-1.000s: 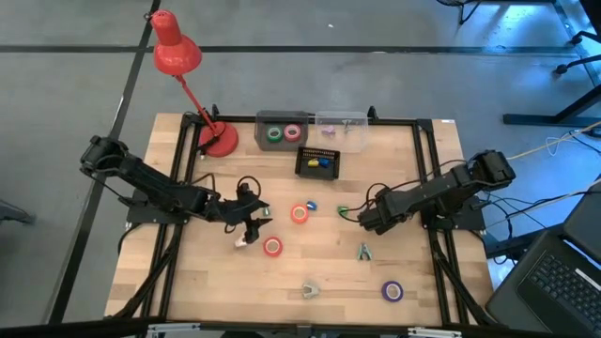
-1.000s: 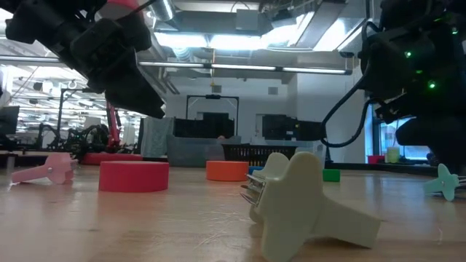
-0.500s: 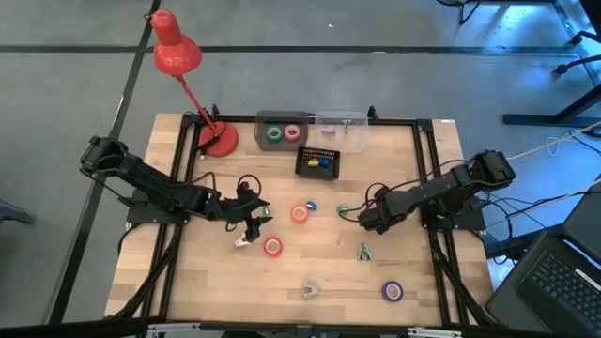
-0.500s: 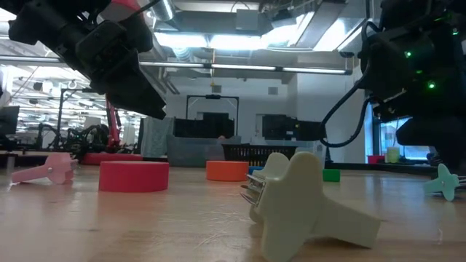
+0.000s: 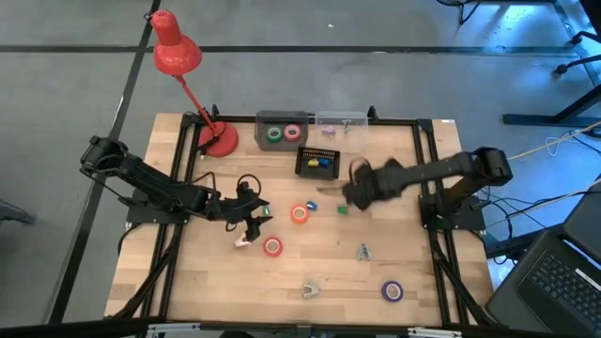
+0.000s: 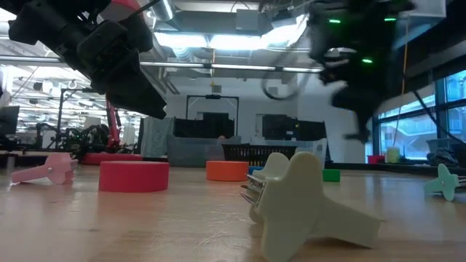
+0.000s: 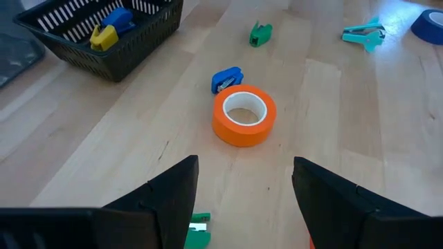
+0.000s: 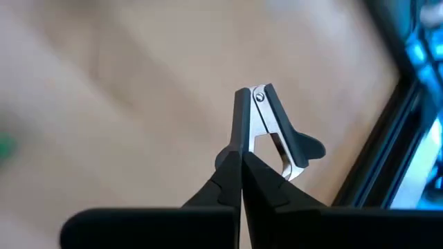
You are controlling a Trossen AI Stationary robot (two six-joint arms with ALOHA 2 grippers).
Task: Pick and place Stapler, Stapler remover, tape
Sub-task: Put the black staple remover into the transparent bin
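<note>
My right gripper (image 8: 241,162) is clamped on a black staple remover (image 8: 273,131), its two fingers pressed together on the remover's claw end, by a wing, while the hinged tail sticks out past them. From above, that gripper (image 5: 355,191) hangs over the table (image 5: 413,282) just beside the black basket (image 5: 317,161), near a small green stapler (image 5: 343,209) lying on the wood.

My left gripper (image 7: 242,187) is spread wide and holds nothing. It points at the orange tape (image 7: 243,115), which lies flat on the table with a blue stapler (image 7: 226,78) touching its far side. From above, the left gripper (image 5: 252,219) sits near the table's middle left, left of the orange roll (image 5: 300,213) and behind the red-pink tape (image 5: 272,247), with a pink remover (image 5: 243,242) close by.

Farther out, a teal remover (image 5: 362,251) lies on the right half, a cream remover (image 5: 310,288) near the front edge, and the purple tape (image 5: 392,292) at the front right. At the back, a grey tray (image 5: 282,123) holds a green roll (image 5: 274,133) and a pink roll (image 5: 292,133), beside a clear box (image 5: 341,128). A red lamp (image 5: 178,58) stands at the back left corner.
</note>
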